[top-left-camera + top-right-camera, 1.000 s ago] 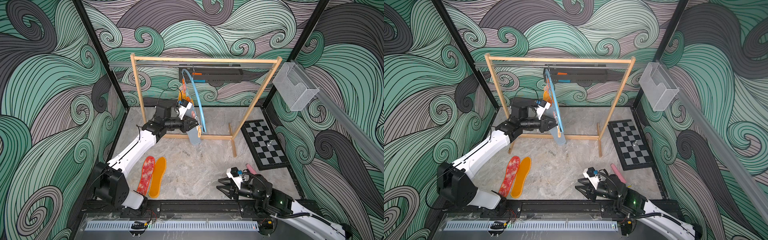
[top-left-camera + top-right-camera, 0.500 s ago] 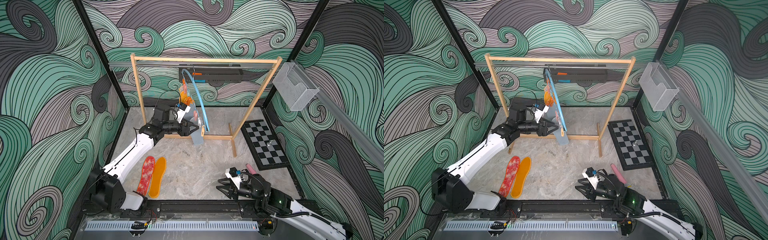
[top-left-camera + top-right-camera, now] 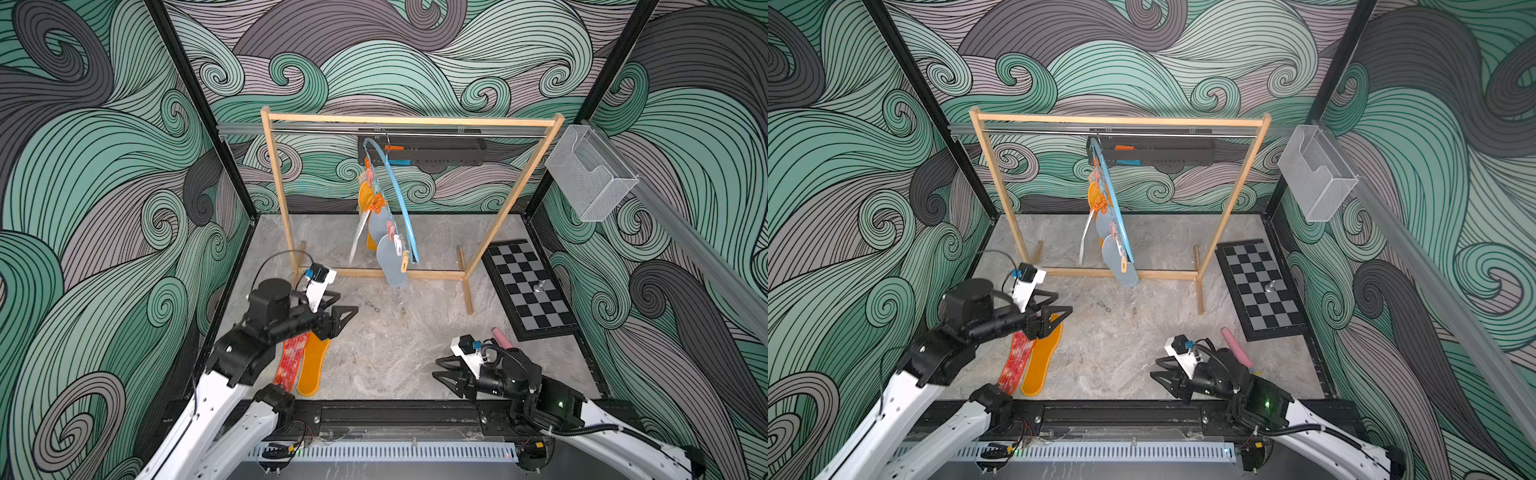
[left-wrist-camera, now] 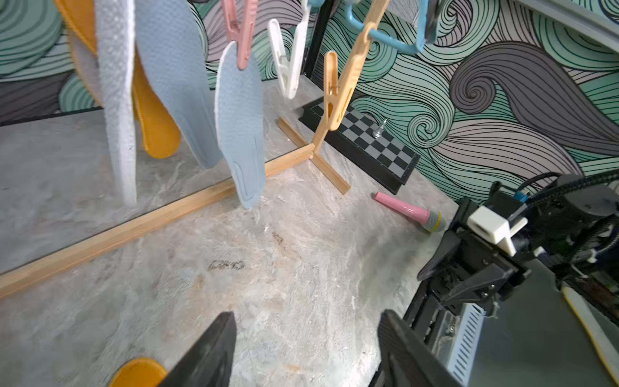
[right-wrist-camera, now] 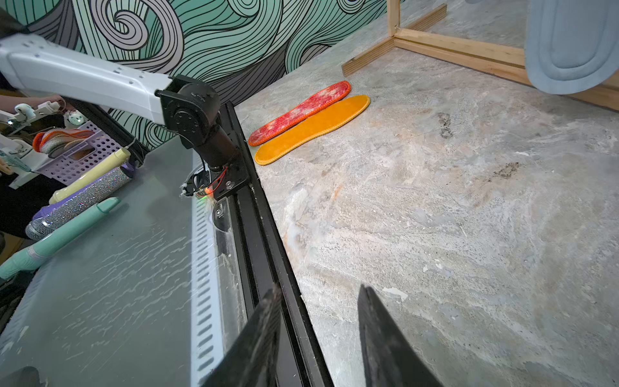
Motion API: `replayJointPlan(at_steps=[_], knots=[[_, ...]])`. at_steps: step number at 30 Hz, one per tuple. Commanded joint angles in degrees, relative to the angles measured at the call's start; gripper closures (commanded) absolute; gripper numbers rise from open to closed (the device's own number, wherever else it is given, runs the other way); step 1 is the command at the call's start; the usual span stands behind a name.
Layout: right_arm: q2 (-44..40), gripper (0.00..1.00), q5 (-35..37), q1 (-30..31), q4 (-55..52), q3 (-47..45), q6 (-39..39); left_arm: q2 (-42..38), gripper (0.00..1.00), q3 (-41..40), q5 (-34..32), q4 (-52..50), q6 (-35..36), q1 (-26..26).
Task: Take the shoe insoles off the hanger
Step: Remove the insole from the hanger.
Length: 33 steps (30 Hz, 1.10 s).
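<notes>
left gripper (image 4: 306, 315): mine, jaws wide apart, holding nothing, hanging near the floor pair
right gripper (image 5: 320, 289): jaws partly apart, empty, low by the front rail
floor: red-white insole (image 3: 291, 360) and orange insole (image 3: 312, 365), side by side
hanger (image 3: 398, 199): the other shoe insoles are clipped on and overlapping, grey-blue insole (image 4: 239, 127) nearest me
worry: if I tug hard, the hanger probably swings or unhooks from the rack (image 3: 411, 120)
worry 2: the pads overlap, so I might pinch two

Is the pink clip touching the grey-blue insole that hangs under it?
Touching. The left wrist view shows the pink clip pinched over the top edge of the grey-blue insole, which hangs from it.
</notes>
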Motion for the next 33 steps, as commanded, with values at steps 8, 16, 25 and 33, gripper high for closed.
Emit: replayJointPlan(at_steps=[8,16,25,33], knots=[[3.51,0.59,1.01,0.31,2.47,0.34,-0.05,-10.66,0.31,-5.02,-9.95,-3.18,-0.33,-0.06],[8.47,0.58,5.96,0.17,4.06,1.37,0.47,-10.05,0.32,-5.0,-8.62,-3.78,-0.64,-0.53],[36.85,0.55,-6.24,-12.44,22.25,6.35,3.64,-11.04,0.32,-5.55,-9.49,-3.7,-0.48,-0.49],[58.76,0.43,-16.86,-25.11,35.07,18.46,2.95,-11.71,0.31,-5.79,-9.71,-3.48,-0.48,-0.91]])
